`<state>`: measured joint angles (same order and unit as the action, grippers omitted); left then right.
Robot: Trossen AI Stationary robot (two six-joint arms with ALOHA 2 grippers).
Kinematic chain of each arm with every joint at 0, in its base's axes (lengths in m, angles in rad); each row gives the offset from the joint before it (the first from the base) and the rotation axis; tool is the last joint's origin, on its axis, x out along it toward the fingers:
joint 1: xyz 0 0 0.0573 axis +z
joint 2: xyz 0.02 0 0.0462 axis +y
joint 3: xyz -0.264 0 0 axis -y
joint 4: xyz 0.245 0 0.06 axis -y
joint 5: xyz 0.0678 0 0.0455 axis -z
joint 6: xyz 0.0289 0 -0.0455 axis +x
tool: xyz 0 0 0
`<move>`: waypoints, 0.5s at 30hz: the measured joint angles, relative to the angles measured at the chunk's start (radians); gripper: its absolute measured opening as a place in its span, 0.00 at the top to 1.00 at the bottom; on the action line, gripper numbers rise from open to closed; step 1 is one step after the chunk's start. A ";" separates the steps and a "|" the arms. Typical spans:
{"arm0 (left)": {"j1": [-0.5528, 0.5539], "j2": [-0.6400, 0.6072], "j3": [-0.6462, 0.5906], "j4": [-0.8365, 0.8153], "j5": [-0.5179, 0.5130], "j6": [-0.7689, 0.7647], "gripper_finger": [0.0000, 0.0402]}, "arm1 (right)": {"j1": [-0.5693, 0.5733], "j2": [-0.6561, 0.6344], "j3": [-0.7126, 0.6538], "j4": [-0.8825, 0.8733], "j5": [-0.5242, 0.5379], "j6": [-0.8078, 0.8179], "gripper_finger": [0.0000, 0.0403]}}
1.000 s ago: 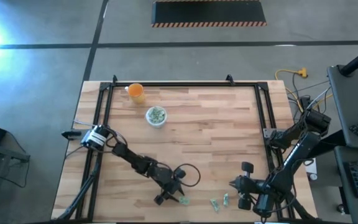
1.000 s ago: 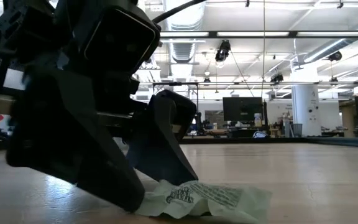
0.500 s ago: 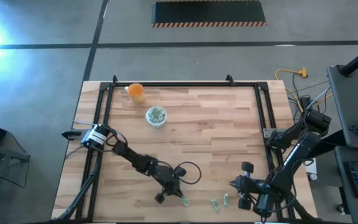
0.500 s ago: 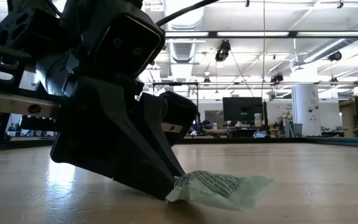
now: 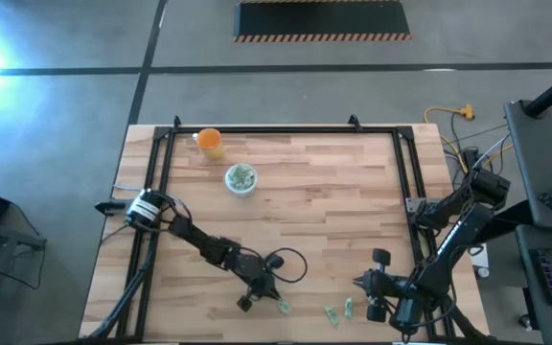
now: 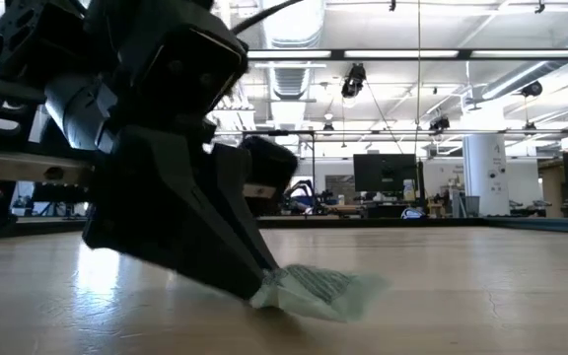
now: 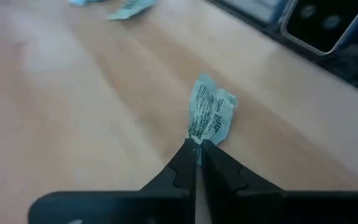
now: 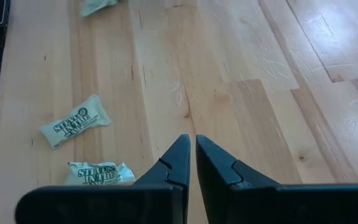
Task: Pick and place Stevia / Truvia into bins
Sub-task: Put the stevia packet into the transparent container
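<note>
The left arm's dark two-finger gripper point(image 7: 196, 149) is down at the near edge of the pale wooden slatted table point(image 5: 324, 211), its fingers pressed together on one end of a small crumpled pale green-and-white paper sachet point(image 7: 210, 116). In the low view the sachet point(image 6: 314, 292) juts from the fingertips and rests on the wood. In the high view this gripper point(image 5: 268, 299) sits near the table's front edge, left of centre, with the sachet point(image 5: 284, 307) just beside it.

Two more green-and-white sachets lie loose on the table to the right of it: one point(image 5: 332, 314) and another point(image 5: 348, 308) close together, near the right arm. The right wrist view shows them flat on the boards, one point(image 8: 75, 129) apart from the other point(image 8: 100, 172), which lies just beside that arm's fingers.

The right arm's dark gripper point(image 8: 192, 149) waits at the table's front right, its fingers closed and holding nothing.

The small round translucent whitish plastic cup point(image 5: 241, 179) stands upright toward the table's back left, well apart from both grippers, with green-and-white sachets already inside it. A small orange cup point(image 5: 210, 143) stands near it, closer to the back edge.
</note>
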<state>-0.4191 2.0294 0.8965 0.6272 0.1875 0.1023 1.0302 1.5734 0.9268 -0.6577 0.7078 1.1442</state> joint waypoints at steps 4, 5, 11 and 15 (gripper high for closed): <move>-0.004 -0.057 -0.056 -0.004 -0.107 0.009 1.00 | 0.000 0.000 -0.002 0.003 0.002 -0.003 0.96; -0.006 -0.075 -0.068 0.000 -0.142 0.009 1.00 | 0.000 0.000 -0.003 0.006 0.003 -0.003 0.96; -0.032 -0.191 -0.170 0.007 -0.401 0.009 1.00 | 0.000 0.000 -0.011 0.011 0.003 -0.003 0.96; -0.057 -0.283 -0.241 0.012 -0.625 0.010 1.00 | 0.000 0.000 -0.016 0.014 0.003 -0.003 0.96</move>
<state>-0.4762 1.7460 0.6560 0.6389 -0.4372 0.1119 1.0302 1.5738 0.9107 -0.6434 0.7105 1.1408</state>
